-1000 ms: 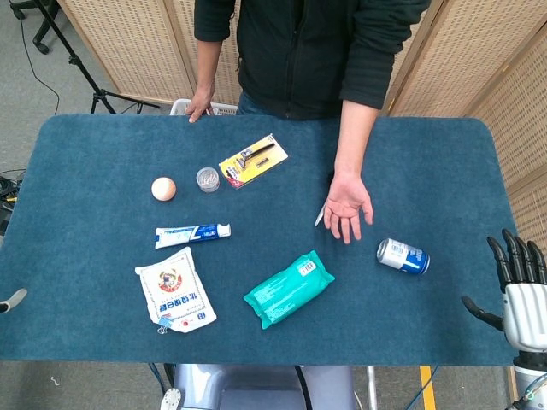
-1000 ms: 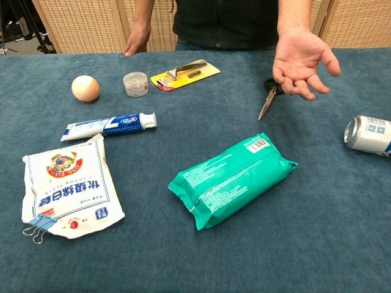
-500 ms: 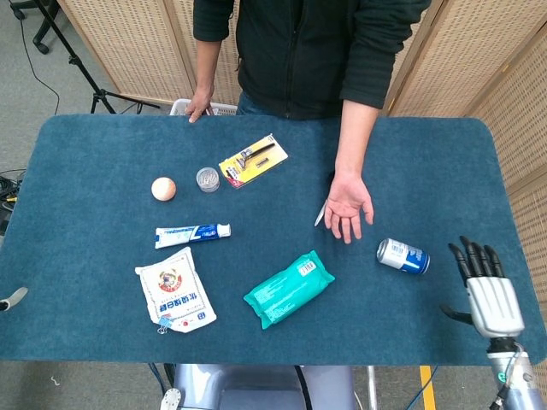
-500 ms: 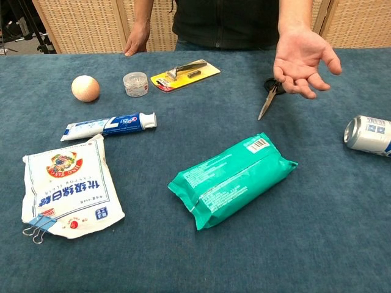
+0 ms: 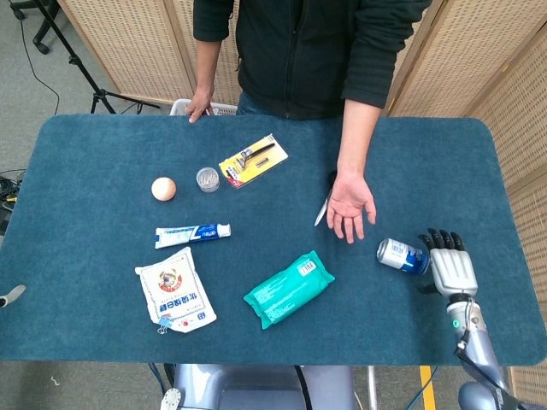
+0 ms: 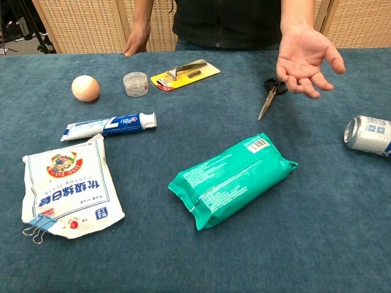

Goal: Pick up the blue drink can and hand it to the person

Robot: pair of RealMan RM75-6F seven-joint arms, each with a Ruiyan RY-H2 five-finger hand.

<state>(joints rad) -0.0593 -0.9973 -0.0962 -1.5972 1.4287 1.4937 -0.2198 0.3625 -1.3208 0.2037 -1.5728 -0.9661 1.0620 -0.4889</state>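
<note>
The blue drink can (image 5: 402, 255) lies on its side on the blue table cloth, right of centre; the chest view shows it at the right edge as the can (image 6: 368, 134). My right hand (image 5: 449, 265) sits right beside the can's far end with its fingers spread and holds nothing; whether it touches the can is unclear. The chest view does not show this hand. The person's open palm (image 5: 350, 203) hovers up-left of the can, also seen as the palm (image 6: 305, 61). A small grey piece of my left hand (image 5: 10, 296) shows at the left edge.
Scissors (image 5: 323, 209) lie under the person's palm. A green wipes pack (image 5: 288, 289) lies left of the can. Further left are a toothpaste tube (image 5: 192, 233), a white pouch (image 5: 175, 295), an egg (image 5: 163, 189), a small jar (image 5: 208, 178) and a razor pack (image 5: 253, 160).
My right hand has moved from the table's right edge leftward and forward, ending beside the can. The can and the other objects have not moved.
</note>
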